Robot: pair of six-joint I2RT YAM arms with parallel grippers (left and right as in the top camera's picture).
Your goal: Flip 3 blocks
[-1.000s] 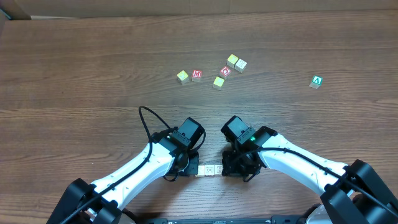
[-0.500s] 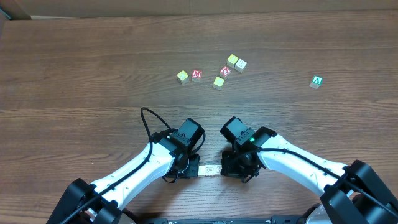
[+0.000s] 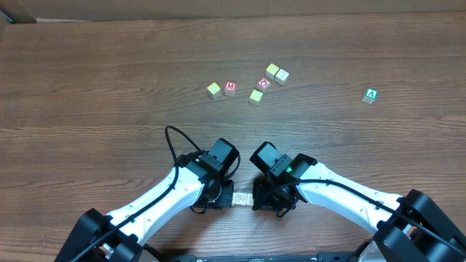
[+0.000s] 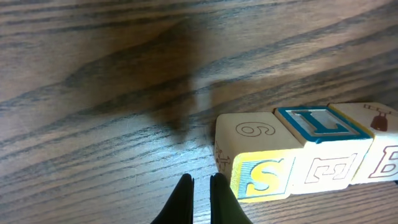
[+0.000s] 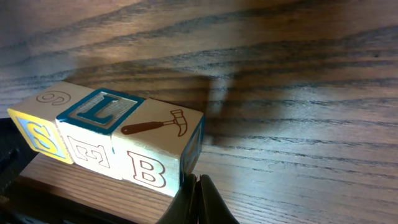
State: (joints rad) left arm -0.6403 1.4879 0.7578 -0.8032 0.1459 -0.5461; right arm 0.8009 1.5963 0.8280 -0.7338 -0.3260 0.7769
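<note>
Status: three small pale wooden cubes sit flat in one tight row on the dark wood-grain table (image 3: 87, 73).
- Reference is the middle one, the L cube (image 4: 314, 127), with a blue L on top and a faint red E on its side.
- The S cube (image 4: 256, 177) touches its left side: 6 on top, yellow S face.
- The hammer cube (image 5: 155, 143) touches its right side: hammer on top, faint red B on its side.
- The left gripper (image 4: 200, 190) has its jaws pinched together and empty. Its tips are just beside the S cube's outer end, away from the L cube.
- The right gripper (image 5: 196, 193) is also closed on nothing, with its tips at the hammer cube's outer end.

Progress: nothing is lifted or tilted. The pictures don't show whether any cube has been turned, so I'd count all three flips as open.

Views: the wrist cams give the faces and fingertips. Overhead hides the tips under the wrists and shows only a sliver of the row. Only overhead shows the loose cubes well beyond the L cube, away from the arms: red M cube (image 3: 230, 87), red O cube (image 3: 264, 83), and green A cube (image 3: 371, 94) further right.
</note>
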